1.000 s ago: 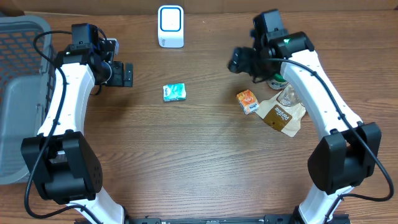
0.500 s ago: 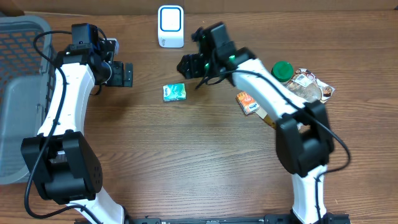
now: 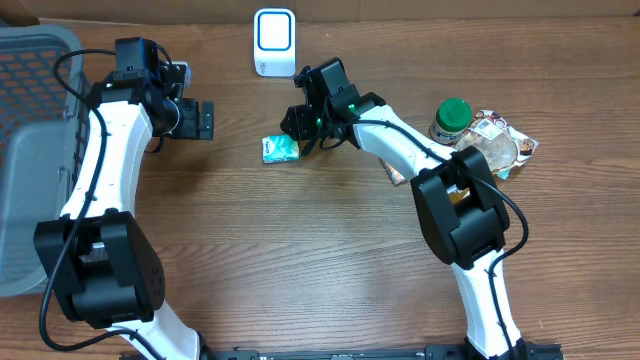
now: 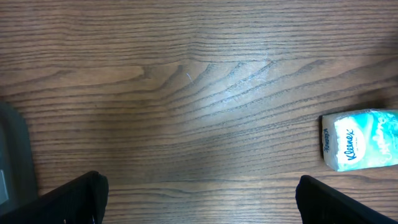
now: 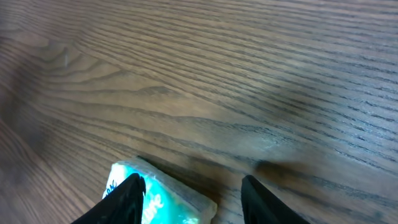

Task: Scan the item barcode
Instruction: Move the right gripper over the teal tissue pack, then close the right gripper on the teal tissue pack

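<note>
From above, the wood table [image 3: 300,260] has one white and blue scanner [image 3: 274,42] at the top middle. One small blue-green pack [image 3: 279,149] lies flat below it, a little left of the middle. One gray basket [image 3: 25,160] fills the left edge. At the upper right are one jar [image 3: 452,118] with a green lid and one crinkly wrapper [image 3: 500,140], side by side. A bit of one orange packet [image 3: 396,170] shows beside the right arm. There are two arms. The left pincer [image 3: 203,120] is at the upper left, near the basket and well apart from the pack. The right pincer [image 3: 295,125] is just above the pack's right end, below the scanner.

In the left wrist view, the left pincer [image 4: 199,186] has two dark fingers [image 4: 74,199], one in each bottom corner. They are wide apart with only bare wood between them. One pack [image 4: 360,148] lies flat at the right edge.

In the right wrist view, the right pincer [image 5: 191,183] also shows two dark fingers [image 5: 127,199], and they are apart. The pack [image 5: 158,202] is at the bottom, right next to the finger on the left of the picture. Bare wood shows between the pack and the other finger, so the pack is not squeezed. This picture is a little blurry.
</note>
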